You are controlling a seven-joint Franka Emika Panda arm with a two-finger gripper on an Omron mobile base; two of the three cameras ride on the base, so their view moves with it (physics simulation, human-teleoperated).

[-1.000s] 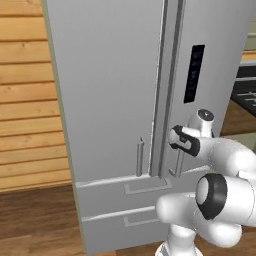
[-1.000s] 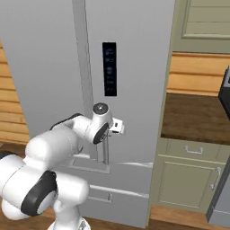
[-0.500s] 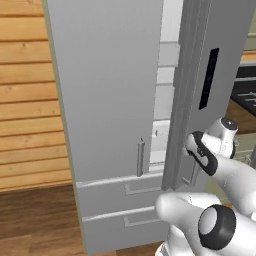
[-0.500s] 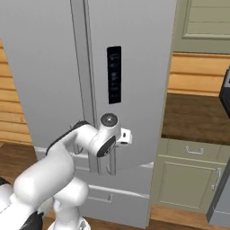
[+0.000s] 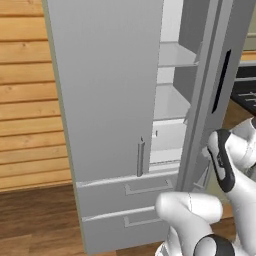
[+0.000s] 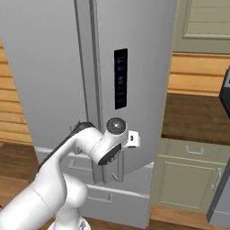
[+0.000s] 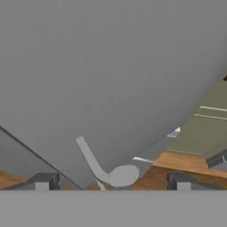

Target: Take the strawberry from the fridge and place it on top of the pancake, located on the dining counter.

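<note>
A kitchen with a wood-plank wall point(image 5: 25, 100) and a dark wooden floor point(image 5: 35, 220). From the left base view, left to right: the plank wall, then the fridge point(image 5: 105, 100) with its left door shut and a bar handle point(image 5: 140, 157) near that door's lower inner edge, two drawers point(image 5: 130, 200) below. The right door point(image 5: 212, 90) is swung partly open, and pale inner shelves point(image 5: 172, 102) show in the gap; no strawberry can be made out on them. The white arm point(image 5: 227, 165) stands just beside the open door's lower edge.

In the right base view the door carries a dark panel point(image 6: 120, 78), and green cabinets point(image 6: 193, 175) with a brown top stand to the right.

In the hand view the gripper point(image 7: 111, 181) has its fingertips point(image 7: 42, 181) spread wide apart, with the door's bar handle point(image 7: 95, 164) between them, not clamped.
</note>
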